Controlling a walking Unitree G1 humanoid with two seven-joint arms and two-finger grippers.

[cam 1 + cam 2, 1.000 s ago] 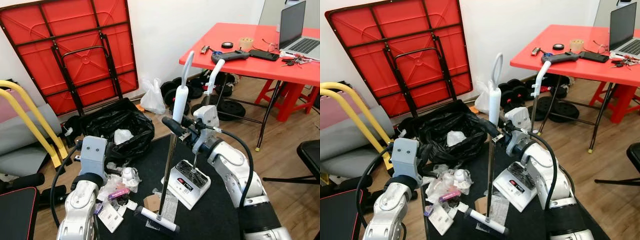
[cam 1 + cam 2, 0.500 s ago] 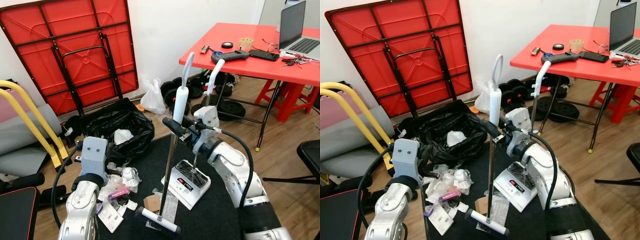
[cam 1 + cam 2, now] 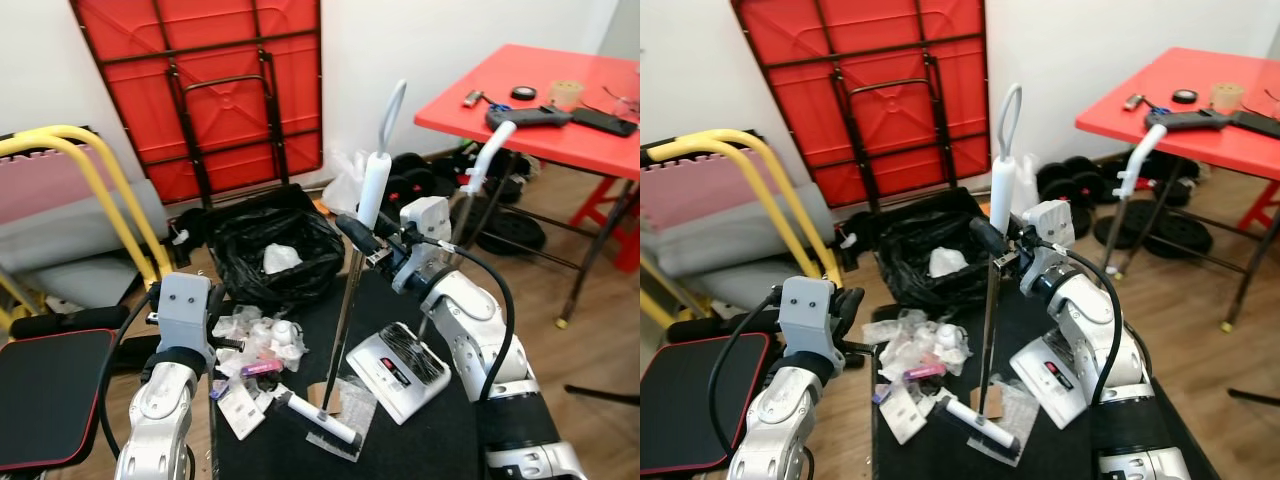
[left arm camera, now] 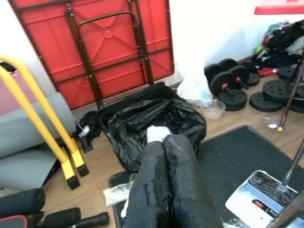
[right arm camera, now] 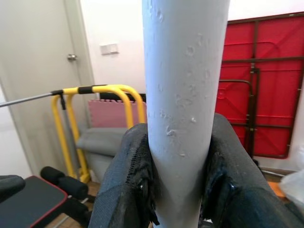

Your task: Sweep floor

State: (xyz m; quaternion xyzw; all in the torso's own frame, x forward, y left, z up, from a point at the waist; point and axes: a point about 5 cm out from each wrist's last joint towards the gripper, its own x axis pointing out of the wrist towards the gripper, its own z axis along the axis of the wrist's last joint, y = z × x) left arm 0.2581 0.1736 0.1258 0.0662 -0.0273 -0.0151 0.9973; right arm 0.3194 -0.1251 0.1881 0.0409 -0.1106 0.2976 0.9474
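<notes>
Gripping the broom (image 3: 345, 300) on its white handle, the right hand (image 3: 358, 234) had both fingers (image 5: 124, 185) clamped on it; broom head rested on the black mat (image 3: 440, 440), just beside the litter pile (image 3: 255, 340) and near the dustpan (image 3: 395, 370). Left hand (image 4: 166, 185) had fingers pressed together, empty, facing the black bin bag (image 4: 156, 121)

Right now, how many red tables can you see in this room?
2. The folded table leans on the wall behind the black bag; the standing table is at the right, with small things on it.
</notes>
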